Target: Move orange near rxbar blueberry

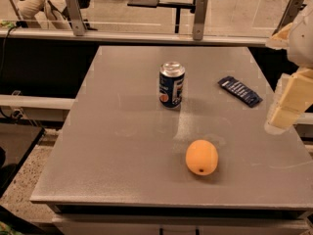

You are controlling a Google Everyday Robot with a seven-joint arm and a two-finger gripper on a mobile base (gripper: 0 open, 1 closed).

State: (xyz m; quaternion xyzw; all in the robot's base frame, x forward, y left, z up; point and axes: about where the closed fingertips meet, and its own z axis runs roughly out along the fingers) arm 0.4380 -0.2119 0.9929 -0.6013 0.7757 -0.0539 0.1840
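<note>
Orange fruit [201,157]: near, right of centre on table [122,146]
Blue bar [239,91]: far right, flat
Gripper [286,112]: right edge, open, empty

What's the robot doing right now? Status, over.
Gripper at right side of table, touching nothing. Orange near front edge, untouched, well apart from rxbar blueberry at back right. Soda can stands left, not in the way.

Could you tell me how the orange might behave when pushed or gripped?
Round, the orange would probably roll on the flat table if nudged. Its curved skin may slip in a loose pinch. The end effector hangs at the table's right edge.
</note>
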